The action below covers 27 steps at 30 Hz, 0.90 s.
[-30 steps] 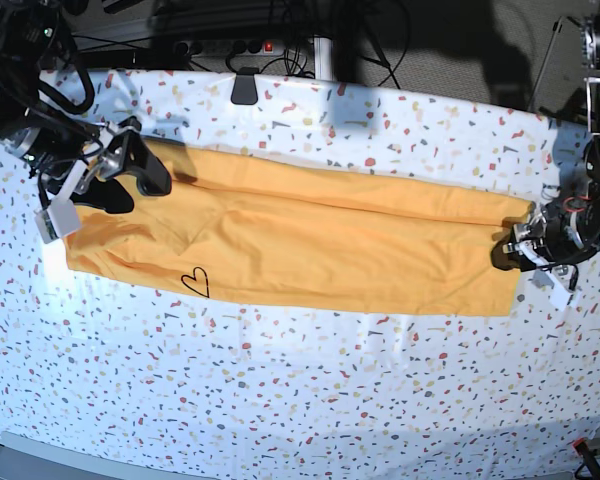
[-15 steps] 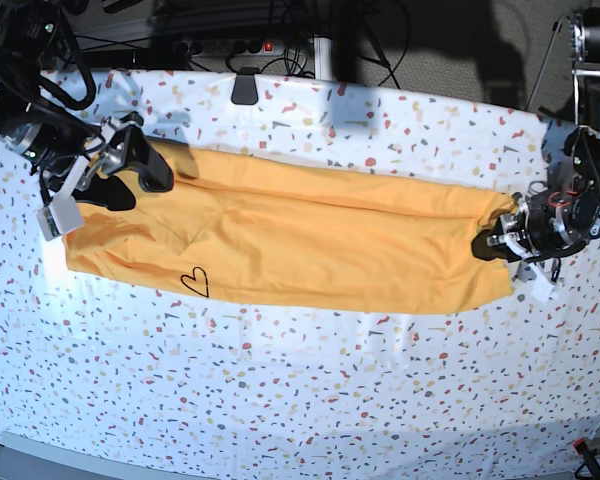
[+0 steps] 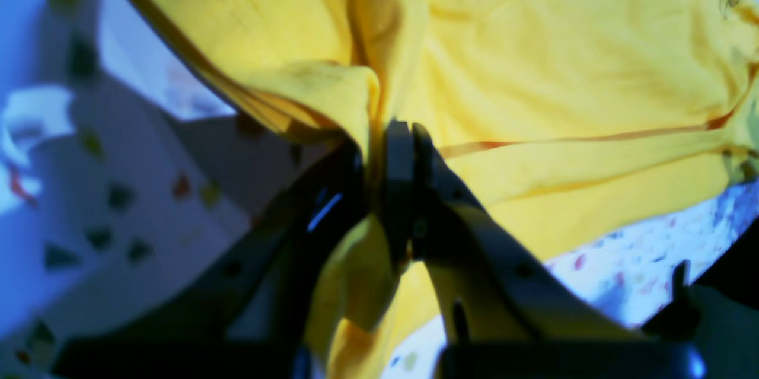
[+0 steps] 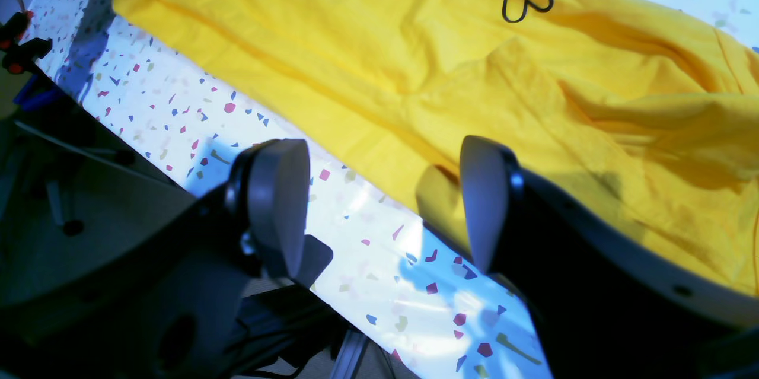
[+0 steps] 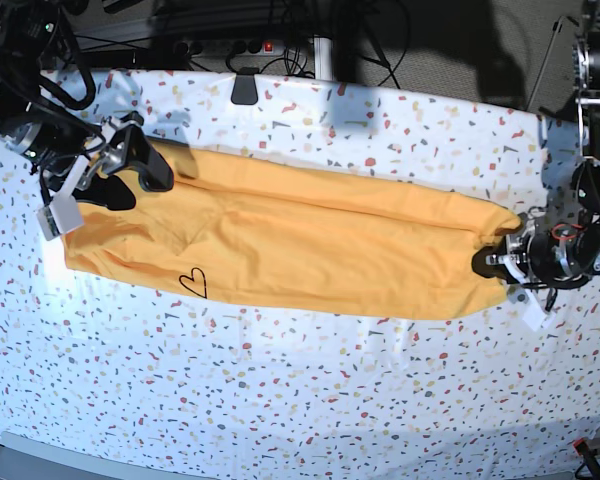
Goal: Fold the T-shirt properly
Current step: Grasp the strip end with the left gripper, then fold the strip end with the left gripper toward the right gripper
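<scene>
The orange-yellow T-shirt [image 5: 310, 245] lies folded into a long band across the speckled table, with a black heart outline [image 5: 193, 283] near its left end. My left gripper [image 5: 485, 262] is at the band's right end, shut on a bunched fold of the T-shirt [image 3: 533, 70]. In the left wrist view the cloth is pinched between the closed fingertips of the left gripper [image 3: 388, 147]. My right gripper [image 5: 130, 175] hovers over the band's upper left corner. Its fingers stand wide apart in the right wrist view, right gripper [image 4: 379, 201], one over the T-shirt [image 4: 367, 41], one over the table. The heart [image 4: 525, 2] shows there too.
The table cover [image 5: 310, 390] is white with coloured flecks. A black clip [image 5: 245, 87] sits at the table's back edge, with cables and dark equipment behind it. A white tag [image 5: 58, 215] hangs from the right arm over the shirt's left edge.
My left gripper has closed on the shirt's right end and drawn it a little leftward, bunching the cloth there. The right gripper has stayed open and nearly still.
</scene>
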Motion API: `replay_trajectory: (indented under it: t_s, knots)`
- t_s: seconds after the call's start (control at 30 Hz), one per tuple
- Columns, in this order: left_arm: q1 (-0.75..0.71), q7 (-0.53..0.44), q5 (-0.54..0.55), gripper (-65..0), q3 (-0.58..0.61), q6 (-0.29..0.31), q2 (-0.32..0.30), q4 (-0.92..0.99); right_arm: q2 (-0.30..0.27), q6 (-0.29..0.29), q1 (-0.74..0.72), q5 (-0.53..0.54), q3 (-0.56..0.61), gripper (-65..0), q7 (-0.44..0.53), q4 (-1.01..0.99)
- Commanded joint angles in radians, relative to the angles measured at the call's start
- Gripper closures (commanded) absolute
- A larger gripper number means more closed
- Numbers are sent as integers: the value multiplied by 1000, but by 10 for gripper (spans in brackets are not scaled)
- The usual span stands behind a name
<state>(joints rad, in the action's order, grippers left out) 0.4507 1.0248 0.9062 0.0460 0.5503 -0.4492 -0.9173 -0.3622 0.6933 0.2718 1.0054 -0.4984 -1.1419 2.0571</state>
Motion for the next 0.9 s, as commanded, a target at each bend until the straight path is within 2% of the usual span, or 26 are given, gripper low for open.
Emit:
replay_trajectory:
  t_s: [0.0,0.13,0.37,0.7,0.87]
  knots:
    - [34,-4,39,0,-6,4,-16,-14,-12,5,-6,24,-6,-394,23,19]
    - [61,3,33,0,-6,4,6,-14,-11,5,-6,24,-6,-394,24,18]
    - [101,81,58,0,-6,1,76,-30,-11,5,-6,-13,-6,-394,33,18]
    - [95,221,64,0,-6,-13,274,-156,-11,5,-6,-38,-6,-394,43,14]
    - [81,240,40,0,-6,-22,378,-170,-11,5,-6,-42,-6,-394,45,13]
